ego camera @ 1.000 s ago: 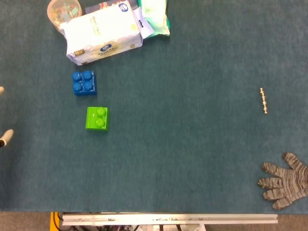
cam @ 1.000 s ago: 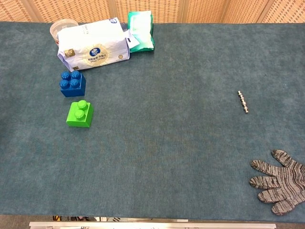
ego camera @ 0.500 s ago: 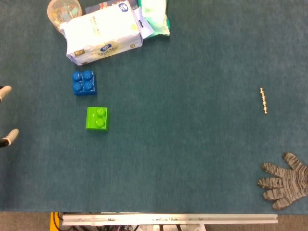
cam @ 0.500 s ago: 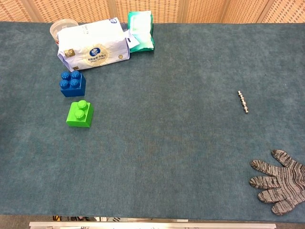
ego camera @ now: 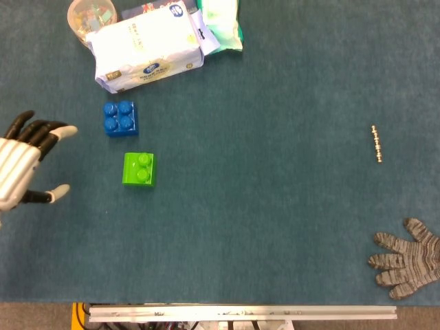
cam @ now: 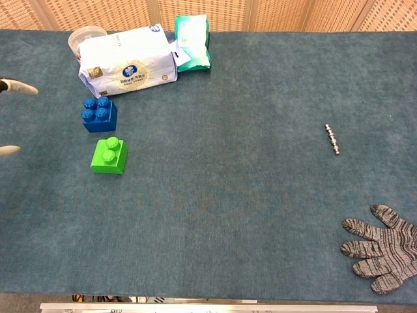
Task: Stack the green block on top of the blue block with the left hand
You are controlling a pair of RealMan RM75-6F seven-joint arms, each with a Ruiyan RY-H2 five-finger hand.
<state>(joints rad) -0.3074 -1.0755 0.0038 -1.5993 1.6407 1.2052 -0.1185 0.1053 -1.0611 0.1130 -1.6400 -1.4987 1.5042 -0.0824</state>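
Near the front right corner of the table (ego camera: 275, 227), a grey knitted glove lies flat on the cloth with fingers spread and nothing in it; it has no part in this step. A short metal chain (ego camera: 376, 143) lies further back along the right side, well clear of the work.

At the left edge the left hand (ego camera: 24, 165) reaches in over the table, fingers and thumb held wide apart, empty. It is near the green block (ego camera: 139, 169) but not touching it.

The green block sits on the left side of the table, studs up, with the blue block (ego camera: 120, 118) just behind it, a small gap between them.

As I judge it, the step in hand is the approach to the green block. The hand should come over it and close on two opposite side faces, leaving the underside free, without nudging the blue block. Then lift straight, carry it the short way back, square it over the blue studs and press down.

Toward the far left corner lie a white tissue pack (ego camera: 148, 48), a green packet (ego camera: 221, 24) and a plastic cup (ego camera: 89, 15), near enough to the blue block that the hand should stay low of them.
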